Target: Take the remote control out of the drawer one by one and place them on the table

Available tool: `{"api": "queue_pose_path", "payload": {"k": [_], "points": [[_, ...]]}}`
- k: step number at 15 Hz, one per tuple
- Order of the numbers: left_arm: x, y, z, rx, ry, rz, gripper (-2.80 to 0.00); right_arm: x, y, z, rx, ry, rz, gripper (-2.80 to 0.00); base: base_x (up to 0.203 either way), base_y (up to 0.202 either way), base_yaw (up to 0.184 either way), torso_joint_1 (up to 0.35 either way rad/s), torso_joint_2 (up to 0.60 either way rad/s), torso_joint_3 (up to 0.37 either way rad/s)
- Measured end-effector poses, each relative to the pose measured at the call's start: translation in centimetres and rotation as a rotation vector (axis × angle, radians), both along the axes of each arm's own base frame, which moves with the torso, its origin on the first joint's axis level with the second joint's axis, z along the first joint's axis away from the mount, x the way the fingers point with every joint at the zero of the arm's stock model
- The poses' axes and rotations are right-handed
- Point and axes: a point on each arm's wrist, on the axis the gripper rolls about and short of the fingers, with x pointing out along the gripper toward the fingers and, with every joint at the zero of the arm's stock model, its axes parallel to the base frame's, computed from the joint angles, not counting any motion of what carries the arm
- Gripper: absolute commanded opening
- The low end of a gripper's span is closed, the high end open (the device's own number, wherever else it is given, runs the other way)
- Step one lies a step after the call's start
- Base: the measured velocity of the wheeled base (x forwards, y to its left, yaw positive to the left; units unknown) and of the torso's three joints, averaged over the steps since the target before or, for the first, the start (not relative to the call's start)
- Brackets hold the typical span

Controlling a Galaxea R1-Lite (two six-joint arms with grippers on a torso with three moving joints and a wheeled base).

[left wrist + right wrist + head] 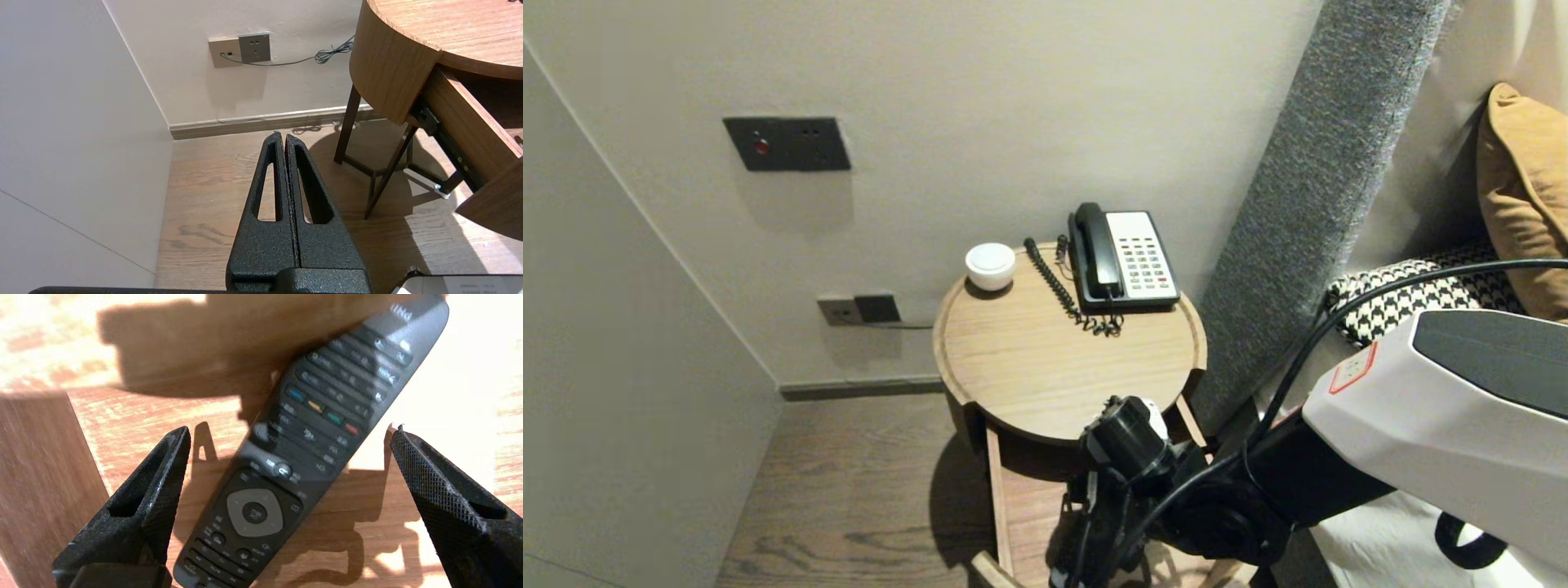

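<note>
Hovering above the open drawer, my right end effector stands apart, the remote control lying flat beneath, skewed between its fingers. I judge pre-grasp: square up, descend, close across its width. Left end effector parked, jaws together.

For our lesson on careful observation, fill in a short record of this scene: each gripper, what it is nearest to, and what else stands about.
right gripper: open, down in the pulled-out drawer, jaws either side of the remote control, apart from it
remote control: black, buttons up, lying on the drawer's wooden bottom
left gripper: shut, empty, parked over the floor beside the table
table top: telephone and white bowl at the back, near the wall
wall: socket low down, with a thin cable
</note>
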Motion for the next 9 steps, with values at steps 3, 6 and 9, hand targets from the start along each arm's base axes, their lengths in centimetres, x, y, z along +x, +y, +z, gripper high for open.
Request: {"api": "queue_pose_path", "payload": {"k": [3,6,9], "points": [[0.0,0.0,0.0,0.000,0.000,0.000,-2.80,-0.2,-0.2,-0.5,-0.022,0.010,0.002,0.00,0.000,0.000,0.000,0.000,0.00,0.000],[0.0,0.0,0.0,0.000,0.000,0.000,-2.80,0.0,0.0,-1.1,-0.033,0.015,0.001,0.00,0.000,0.000,0.000,0.000,0.00,0.000],[0.0,0.0,0.0,0.000,0.000,0.000,-2.80,0.3,0.2,-1.5,-0.071,-0.008,-0.011,0.00,0.000,0.000,0.000,0.000,0.00,0.000]]}}
